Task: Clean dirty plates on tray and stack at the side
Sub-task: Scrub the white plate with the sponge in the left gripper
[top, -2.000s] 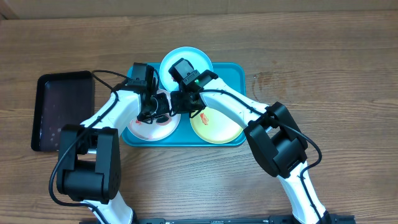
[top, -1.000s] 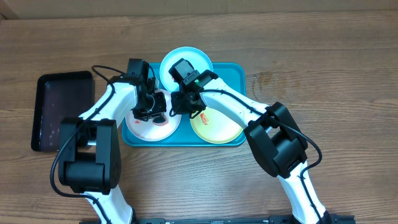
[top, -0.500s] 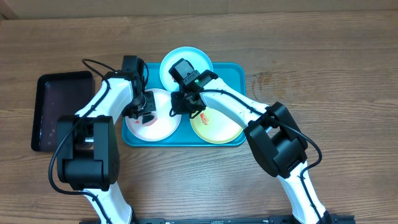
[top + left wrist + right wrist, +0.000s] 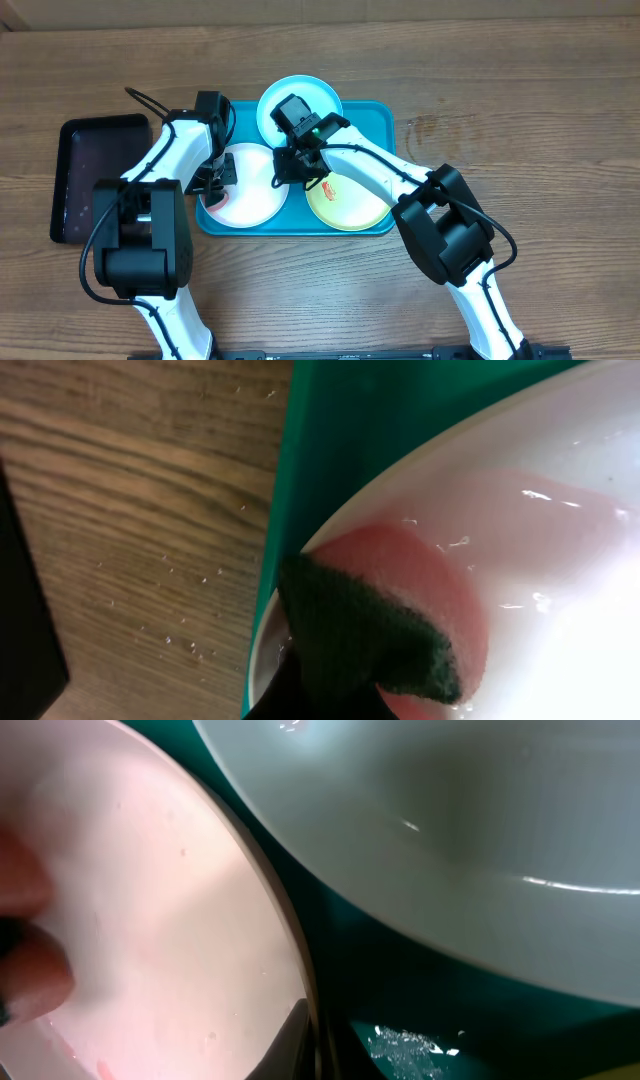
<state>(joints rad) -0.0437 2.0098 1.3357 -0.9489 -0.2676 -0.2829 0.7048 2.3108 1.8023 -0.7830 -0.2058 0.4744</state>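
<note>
Midway along the table (image 4: 520,90), nearer its far edge than its near one, sits the teal tray (image 4: 375,118), and nothing from it is stacked at the side yet. Toward the left edge lies a smaller black tray (image 4: 100,180), apart from the teal one.

On the teal tray the white plate (image 4: 250,198) fills the left half and the yellow-green plate (image 4: 352,207) the right. The light blue plate (image 4: 322,95) overhangs the far rim between them.

Work looks to be on the first plate. The left pincer (image 4: 215,183) is clamped on a dark green sponge (image 4: 360,640). It presses the sponge onto the white plate's left rim, where a red smear (image 4: 440,575) has pooled. The right pincer (image 4: 284,172) sits at the opposite rim, probably steadying the plate against the scrubbing. Its wrist view shows two dark fingertips at that rim, closed together.

The left fingers are mostly cut off below the sponge. An orange streak (image 4: 328,186) on the yellow-green plate is untouched.
</note>
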